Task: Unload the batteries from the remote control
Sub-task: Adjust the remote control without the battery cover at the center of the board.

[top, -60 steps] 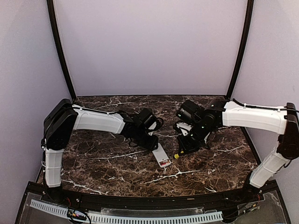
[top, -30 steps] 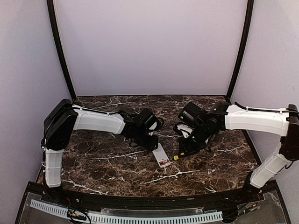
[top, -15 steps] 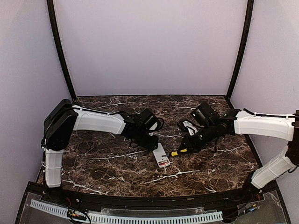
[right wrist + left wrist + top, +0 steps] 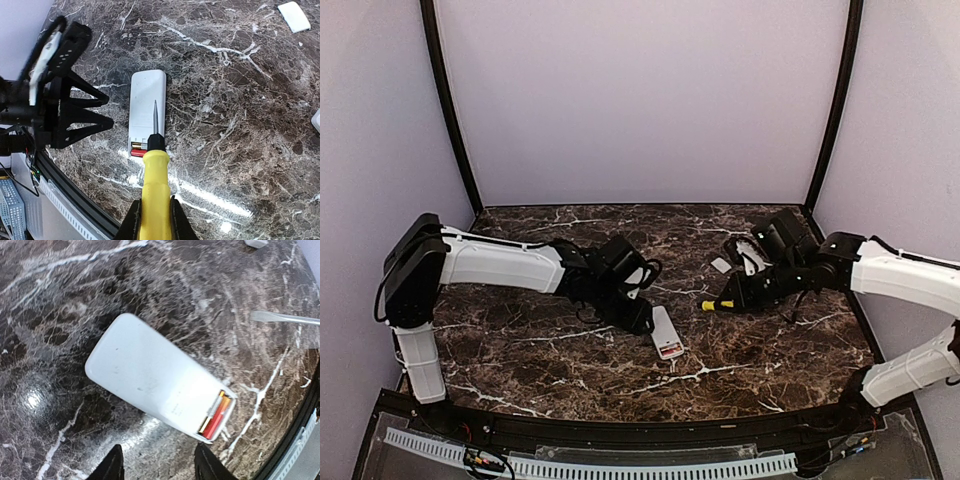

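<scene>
- The remote control (image 4: 667, 335) lay flat on the dark stone table (image 4: 520, 350), about in the middle, with its back side up.
- The batteries (image 4: 216, 416) sat inside the remote, in the open slot at the end nearest the table's front edge. Their red sides showed there.
- The left gripper (image 4: 160, 467) was just beside the remote. Its fingers were apart and held nothing.
- The right gripper (image 4: 152, 215) had its fingers squeezed on the yellow handle of the screwdriver (image 4: 155, 185). The metal tip was above the remote, not in the slot.
- A white back cover (image 4: 294, 16) lay well apart from the remote, farther back on the table.
- The batteries looked small, light and hard. I think they are smooth and round, so they could slip or roll away.
- They looked snug in the slot, so I think one end must be pushed up first. Then a battery could be pinched across its middle.
- The remote looked light, so it could slide on the shiny table. It may need holding by its long sides.
</scene>
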`<state>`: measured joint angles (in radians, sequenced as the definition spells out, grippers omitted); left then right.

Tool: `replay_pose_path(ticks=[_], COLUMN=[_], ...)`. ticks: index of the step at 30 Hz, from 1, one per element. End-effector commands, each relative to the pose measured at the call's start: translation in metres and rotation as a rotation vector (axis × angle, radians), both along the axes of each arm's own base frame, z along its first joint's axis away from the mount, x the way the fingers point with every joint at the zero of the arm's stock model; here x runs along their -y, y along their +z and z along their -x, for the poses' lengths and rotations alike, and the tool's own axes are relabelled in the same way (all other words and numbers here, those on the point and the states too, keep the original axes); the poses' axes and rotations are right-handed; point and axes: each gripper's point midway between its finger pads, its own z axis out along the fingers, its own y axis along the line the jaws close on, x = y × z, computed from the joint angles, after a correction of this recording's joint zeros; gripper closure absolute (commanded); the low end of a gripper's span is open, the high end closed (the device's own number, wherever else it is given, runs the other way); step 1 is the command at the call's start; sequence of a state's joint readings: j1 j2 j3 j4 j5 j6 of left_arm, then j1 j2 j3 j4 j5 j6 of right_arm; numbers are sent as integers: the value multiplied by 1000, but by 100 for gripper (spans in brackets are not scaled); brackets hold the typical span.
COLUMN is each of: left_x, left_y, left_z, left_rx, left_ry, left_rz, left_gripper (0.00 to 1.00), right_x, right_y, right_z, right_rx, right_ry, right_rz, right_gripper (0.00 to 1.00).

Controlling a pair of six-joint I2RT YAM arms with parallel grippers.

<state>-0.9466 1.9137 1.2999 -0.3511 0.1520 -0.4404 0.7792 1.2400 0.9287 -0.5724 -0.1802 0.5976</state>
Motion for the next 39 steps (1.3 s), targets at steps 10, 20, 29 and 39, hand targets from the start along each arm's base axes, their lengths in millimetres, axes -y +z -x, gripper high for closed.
replay_pose_path(ticks=[10, 20, 29, 39], left_x=[46, 67, 86, 93], left_y=[52, 25, 16, -14], left_z=[-43, -50, -59, -54], left_rx=[44, 13, 28, 15], left_ry=[-146, -217, -251, -243], left_rz=[244, 228, 272, 181], left_gripper=[35, 35, 36, 37], right_x=[23, 17, 0, 8], right_y=[19, 40, 38, 46], right_z=[-19, -40, -44, -38], right_rx=[113, 183, 183, 232], right_ry=[-242, -283, -205, -185], right_rz=[-100, -117, -101, -98], right_gripper=[100, 100, 100, 100])
